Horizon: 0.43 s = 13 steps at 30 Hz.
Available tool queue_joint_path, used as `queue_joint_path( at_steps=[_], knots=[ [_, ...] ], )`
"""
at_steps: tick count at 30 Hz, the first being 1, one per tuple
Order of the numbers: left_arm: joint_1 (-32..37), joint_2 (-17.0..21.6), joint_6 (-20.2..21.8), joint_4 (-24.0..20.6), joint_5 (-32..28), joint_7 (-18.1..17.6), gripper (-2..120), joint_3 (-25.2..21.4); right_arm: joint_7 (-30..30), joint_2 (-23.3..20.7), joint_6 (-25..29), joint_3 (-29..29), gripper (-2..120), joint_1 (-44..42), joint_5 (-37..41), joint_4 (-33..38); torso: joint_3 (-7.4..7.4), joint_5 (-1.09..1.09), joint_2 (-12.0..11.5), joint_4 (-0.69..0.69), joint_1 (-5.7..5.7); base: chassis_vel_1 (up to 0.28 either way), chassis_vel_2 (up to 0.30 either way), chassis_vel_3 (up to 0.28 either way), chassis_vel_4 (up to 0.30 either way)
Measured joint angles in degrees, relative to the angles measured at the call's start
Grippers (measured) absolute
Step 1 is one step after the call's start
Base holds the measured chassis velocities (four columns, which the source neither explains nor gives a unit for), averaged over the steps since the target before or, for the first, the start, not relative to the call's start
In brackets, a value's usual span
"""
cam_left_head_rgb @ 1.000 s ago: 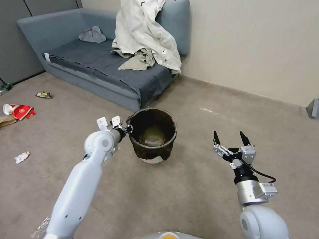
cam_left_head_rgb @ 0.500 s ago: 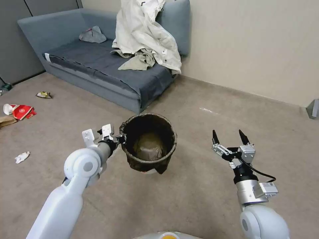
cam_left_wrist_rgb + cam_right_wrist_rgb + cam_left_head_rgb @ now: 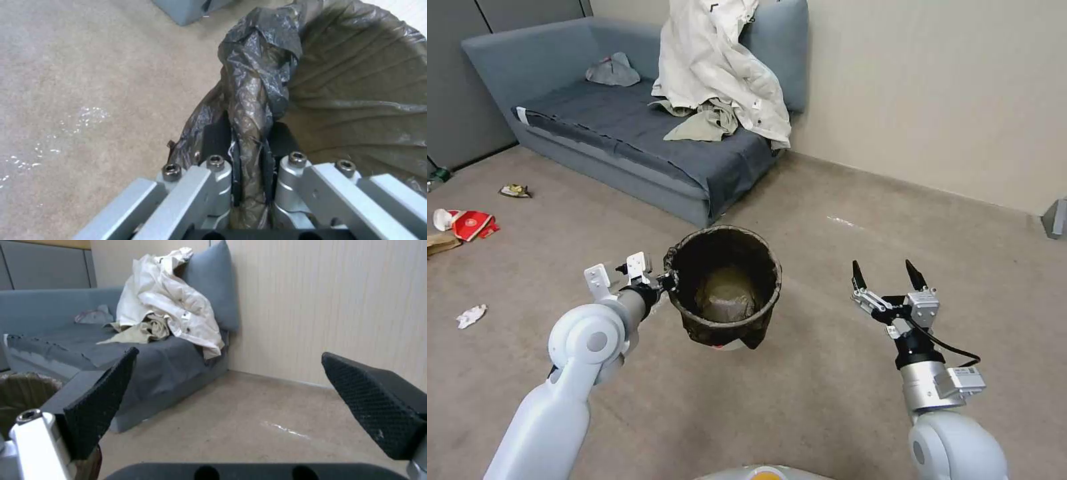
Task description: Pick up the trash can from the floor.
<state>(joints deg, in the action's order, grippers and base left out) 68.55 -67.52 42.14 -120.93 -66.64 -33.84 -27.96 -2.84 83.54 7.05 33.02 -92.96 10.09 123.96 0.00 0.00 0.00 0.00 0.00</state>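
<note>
The trash can (image 3: 724, 287), a small round bin lined with a dark bag folded over its rim, hangs tilted above the floor (image 3: 800, 387), a bit of its white base showing underneath. My left gripper (image 3: 668, 279) is shut on the can's near-left rim. In the left wrist view the gripper (image 3: 250, 156) pinches the bagged rim of the trash can (image 3: 356, 90) between its black pads. My right gripper (image 3: 887, 275) stands open to the right of the can, holding nothing; in the right wrist view its fingers (image 3: 100, 403) are wide apart.
A grey sofa (image 3: 627, 133) with a pale coat (image 3: 720, 73) stands behind the can against the wall. Litter lies on the floor at far left: a red packet (image 3: 470, 223), crumpled paper (image 3: 470, 315), a wrapper (image 3: 515, 191). Bare carpet spreads in front and to the right.
My left arm has lifted the trash can off the floor and drawn it nearer and slightly left; the can now tilts. The right arm has stayed still.
</note>
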Motion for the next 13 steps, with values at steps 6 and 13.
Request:
queue_joint_path(
  at_steps=[6,13],
  knots=[
    [0.5,0.42,0.0,-0.37,-0.05,0.0,6,-0.64,-0.07,0.3,-0.23,-0.42,100,0.02,-0.34,0.02,0.0,0.0,0.0,0.0,0.0,0.0,0.0,0.0,0.0],
    [1.09,0.6,0.0,-1.05,-0.05,0.07,6,-0.71,-0.12,0.48,-0.76,-0.69,100,-0.01,-0.58,0.57,0.0,0.0,0.0,0.0,0.0,0.0,0.0,0.0,0.0]
  ],
)
